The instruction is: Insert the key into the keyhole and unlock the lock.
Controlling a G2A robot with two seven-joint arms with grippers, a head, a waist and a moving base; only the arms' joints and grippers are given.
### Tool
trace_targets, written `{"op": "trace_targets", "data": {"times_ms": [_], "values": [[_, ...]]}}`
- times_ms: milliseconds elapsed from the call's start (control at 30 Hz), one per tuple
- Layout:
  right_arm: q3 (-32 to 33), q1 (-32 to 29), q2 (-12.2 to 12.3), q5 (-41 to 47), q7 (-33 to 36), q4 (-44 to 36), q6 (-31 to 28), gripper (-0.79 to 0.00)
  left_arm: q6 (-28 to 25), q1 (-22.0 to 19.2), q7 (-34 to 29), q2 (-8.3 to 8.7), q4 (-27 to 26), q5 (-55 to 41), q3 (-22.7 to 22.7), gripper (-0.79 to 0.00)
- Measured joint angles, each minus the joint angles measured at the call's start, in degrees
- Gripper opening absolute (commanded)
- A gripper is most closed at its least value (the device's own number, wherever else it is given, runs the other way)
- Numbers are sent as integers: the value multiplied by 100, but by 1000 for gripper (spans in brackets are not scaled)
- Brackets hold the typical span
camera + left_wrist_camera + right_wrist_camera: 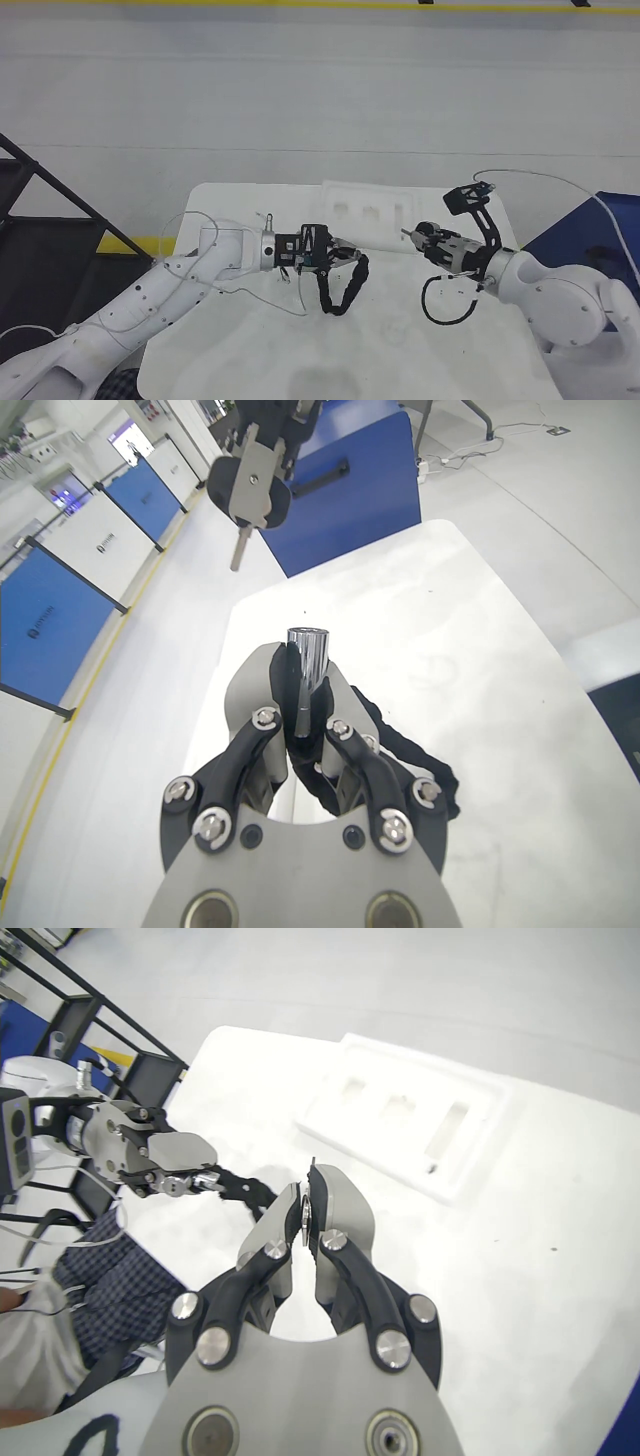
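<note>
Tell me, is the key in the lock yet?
Out. The key, pinched in the right jaws, hangs in the air apart from the lock held in the left jaws.

The barrel of the lock (pixel 307 645) is finished in bright, mirror-glossy metal. Its looped cable (pixel 415 755) is covered by a black, matt, woven-looking sleeve. The key (pixel 240 547) is seen as dull grey metal. The left gripper (pixel 304 665) and right gripper (pixel 309 1183) are finished in smooth satin grey and lined with black matt pads (pixel 282 680). The table (pixel 500 660) is surfaced in smooth white. The tray (pixel 425 1073) looks like matt white foam.
</note>
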Motion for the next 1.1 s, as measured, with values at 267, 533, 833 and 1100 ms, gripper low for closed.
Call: {"op": "trace_targets", "data": {"times_ms": [267,533,833,1100], "values": [[552,-182,44,968,491,-510,142,-785,454,150,23,-64,-425,248,-156,-785],[751,-373,71,1619,620,-544,4,-785,730,75,-19,-264,-406,596,-1,-785],[752,-375,71,1618,615,-543,3,-785,777,48,10,-338,-263,539,47,-785],[750,-377,71,1616,612,-541,3,-785,777,48,9,-338,-263,540,47,-785]]}}
